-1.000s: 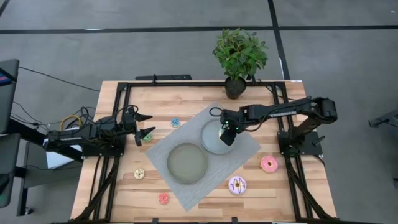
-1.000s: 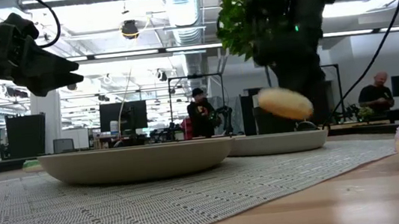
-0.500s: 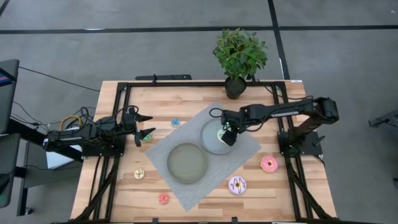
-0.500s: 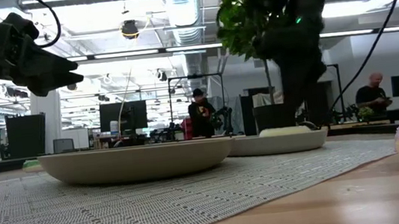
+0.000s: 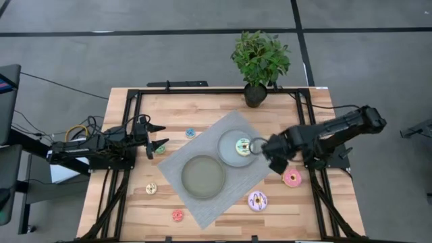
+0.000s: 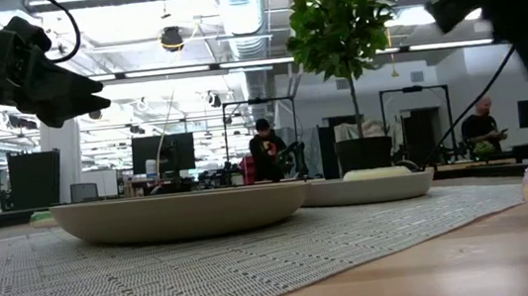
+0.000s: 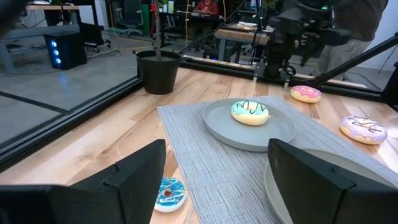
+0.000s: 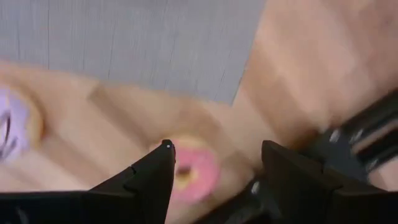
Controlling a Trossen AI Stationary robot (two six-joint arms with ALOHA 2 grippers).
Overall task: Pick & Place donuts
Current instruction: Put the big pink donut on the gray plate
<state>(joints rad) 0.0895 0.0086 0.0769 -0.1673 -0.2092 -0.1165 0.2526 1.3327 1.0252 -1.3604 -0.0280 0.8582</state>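
the yellow-green donut (image 5: 243, 146) sits on the smaller grey plate (image 5: 228, 154) on the mat, the right gripper (image 5: 260, 146) hovers just beside it with fingers spread and empty, near the pink donut (image 5: 291, 178), while the left gripper (image 5: 156, 135) waits spread by the table's left side.

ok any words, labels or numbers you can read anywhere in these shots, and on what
None can be read.
The dark squiggles on the yellow-green iced ring donut lying on the round grey plate are icing lines, not letters.
The same goes for the purple-white iced ring donut.
The screens in the room behind show no text that can be made out.
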